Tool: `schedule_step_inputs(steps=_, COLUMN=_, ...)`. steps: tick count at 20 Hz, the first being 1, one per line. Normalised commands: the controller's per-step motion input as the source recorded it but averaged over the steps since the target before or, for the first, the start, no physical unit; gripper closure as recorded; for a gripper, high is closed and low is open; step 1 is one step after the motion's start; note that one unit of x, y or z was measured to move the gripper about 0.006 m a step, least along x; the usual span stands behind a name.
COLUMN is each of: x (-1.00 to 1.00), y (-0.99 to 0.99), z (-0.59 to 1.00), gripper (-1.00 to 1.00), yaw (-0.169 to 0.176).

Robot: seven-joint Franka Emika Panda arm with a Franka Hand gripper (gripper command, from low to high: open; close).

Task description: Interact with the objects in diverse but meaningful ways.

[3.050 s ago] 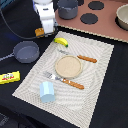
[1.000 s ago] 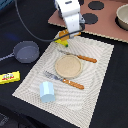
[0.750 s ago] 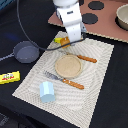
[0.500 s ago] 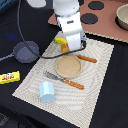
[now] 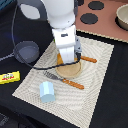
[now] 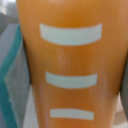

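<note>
No writing can be read. The flat yellow packet carries a red mark, perhaps lettering, too blurred to make out. The bread loaf bears only plain pale stripes.

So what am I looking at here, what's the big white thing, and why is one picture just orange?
The white thing is a robot arm. One picture comes from a camera standing off to the side. The other comes from a camera on the arm's wrist, looking down past its tool.

The orange is a toy bread loaf with pale stripes, so close to the wrist camera that it fills the picture. The tool has closed on it.

On the striped placemat lie a tan plate, a fork, a knife and a light blue cup. Off the mat sit a dark grey pot and a yellow packet.
</note>
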Motion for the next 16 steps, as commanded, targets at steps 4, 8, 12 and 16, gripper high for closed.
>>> schedule_step_inputs(steps=4, x=0.83, y=-0.07, z=0.42, gripper=1.0, yaw=-0.058)
schedule_step_inputs(steps=8, x=0.84, y=-0.05, z=0.46, gripper=1.0, yaw=-0.051)
schedule_step_inputs(steps=12, x=0.8, y=-0.13, z=0.29, gripper=1.0, yaw=-0.043)
schedule_step_inputs(steps=16, x=0.77, y=-0.18, z=0.14, gripper=-1.0, yaw=-0.033)
